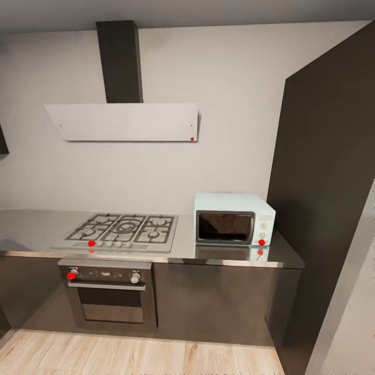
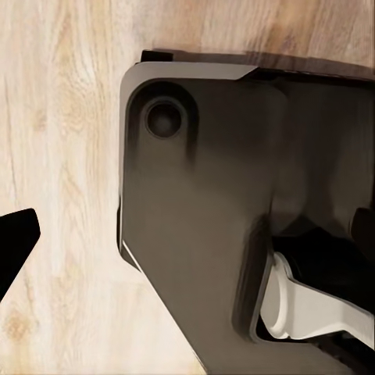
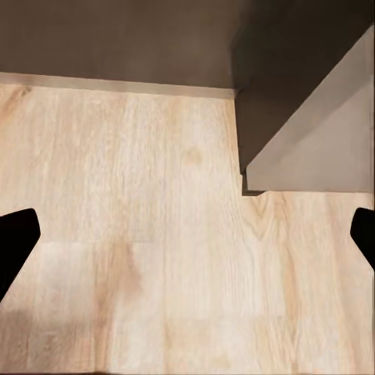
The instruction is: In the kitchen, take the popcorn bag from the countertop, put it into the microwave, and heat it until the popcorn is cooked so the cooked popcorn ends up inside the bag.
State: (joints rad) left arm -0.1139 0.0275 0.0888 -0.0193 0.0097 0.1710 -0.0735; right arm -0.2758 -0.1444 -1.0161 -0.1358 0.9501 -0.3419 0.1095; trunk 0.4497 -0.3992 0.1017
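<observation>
Two pincers hang wide and empty over the floor [image 3: 156, 258] while the microwave [image 1: 234, 225], door shut, sits on the bench [image 1: 31, 229] right of the hob [image 1: 122, 232].

The right gripper [image 3: 187, 234] is hanging with its fingertips [image 3: 16, 238] spread wide; the left gripper's fingertip [image 2: 14, 238] is pointing downward.

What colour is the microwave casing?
Pale mint-blue microwave with a dark glass door; head view shows it best.

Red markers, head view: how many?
6: range hood, hob plus its reflection, oven knob, microwave plus its reflection. Others may be hidden.
</observation>
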